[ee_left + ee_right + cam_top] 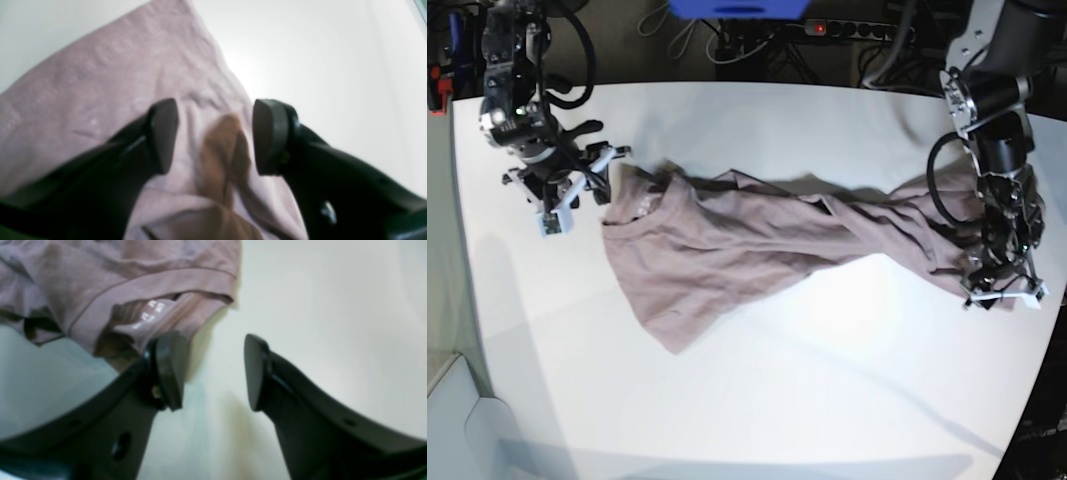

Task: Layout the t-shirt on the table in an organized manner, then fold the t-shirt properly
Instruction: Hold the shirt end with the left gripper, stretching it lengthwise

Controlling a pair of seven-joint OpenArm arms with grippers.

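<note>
The mauve t-shirt point(727, 250) lies stretched and wrinkled across the white table point(777, 380), collar at the left and hem at the right. In the base view my right gripper point(577, 200) stands at the collar end and my left gripper point(1005, 292) at the far right end. In the right wrist view the right gripper point(211, 371) is open: one of its fingers point(170, 370) is well above the collar's edge, the other is over bare table. In the left wrist view the left gripper point(215, 136) is open, straddling a raised fold point(223, 156) of the t-shirt point(110, 73).
Cables and a power strip point(857, 30) run behind the table's back edge, beside a blue object point(737, 8). The table's rounded left edge point(462, 250) is close to the right arm. A white shape point(457, 400) sits low beyond that edge.
</note>
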